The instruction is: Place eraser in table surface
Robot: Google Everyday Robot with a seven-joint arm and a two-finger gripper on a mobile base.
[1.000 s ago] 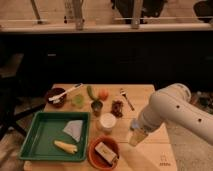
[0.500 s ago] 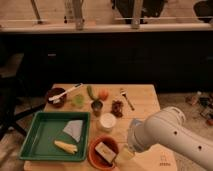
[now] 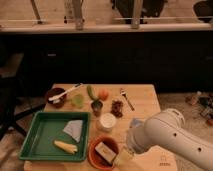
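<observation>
The eraser [image 3: 106, 151], a small tan block with a paler top, lies inside the orange bowl [image 3: 95, 155] at the front edge of the table surface [image 3: 145, 102], a pale wooden top. My gripper [image 3: 123, 156] hangs at the end of the white arm [image 3: 167, 137], just right of the bowl's rim. I cannot tell whether it touches the rim or the eraser.
A green tray [image 3: 37, 142] at front left holds a grey cloth [image 3: 74, 129] and a yellow corn-like piece [image 3: 66, 146]. A white cup [image 3: 106, 121] stands behind the bowl. A dark bowl with a utensil [image 3: 56, 96], green cup [image 3: 77, 101], orange fruit [image 3: 103, 94] and fork [image 3: 126, 98] sit at the back.
The arm has swung down and to the left, bringing my gripper from the right side of the table to near the orange bowl's right rim. The objects have not moved.
</observation>
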